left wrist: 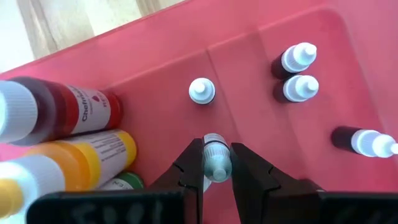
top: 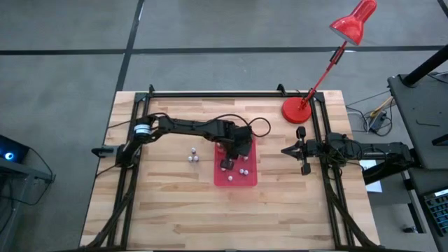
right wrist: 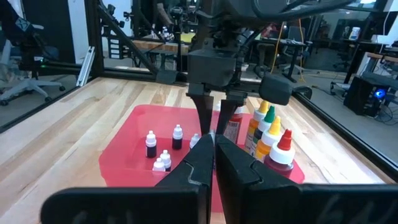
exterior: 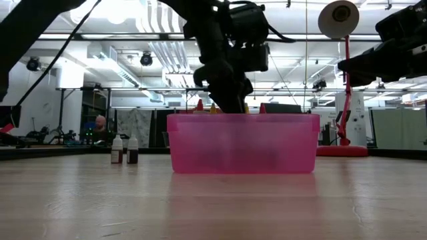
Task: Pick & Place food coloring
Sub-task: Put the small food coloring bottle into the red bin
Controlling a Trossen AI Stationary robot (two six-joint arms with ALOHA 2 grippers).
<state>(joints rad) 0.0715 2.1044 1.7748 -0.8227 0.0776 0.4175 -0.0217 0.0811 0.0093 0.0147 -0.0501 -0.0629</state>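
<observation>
Fingers of our left claw [left wrist: 217,163] are pinched narrow on a tiny bottle [left wrist: 216,160], gripping it just under its pale cap, with the bottle hanging inside the red tray [top: 249,180]. We judge the step in hand to be setting this bottle down, so we should lower straight until its base meets the tray floor, part the fingers only a little, then rise straight up so neither pad drags it over. In the left wrist view, a loose white-capped bottle [left wrist: 201,91] stands near at twelve o'clock of the grip, a touching pair [left wrist: 297,73] sits at about one o'clock, and another bottle [left wrist: 365,140] is out at three; none touches ours, but the nearest one leaves little room, so we should not swing toward twelve. At nine o'clock lie the bigger red bottle [left wrist: 68,111] and orange bottle [left wrist: 87,152], close enough to brush on a sideways exit. From above, three more small bottles [top: 194,156] wait on the bare wood at nine o'clock of the tray, well apart from it, likely next. Our right claw [top: 285,150] rests pressed shut beside the tray's three o'clock edge, empty, with the lamp [top: 297,110] behind it.
</observation>
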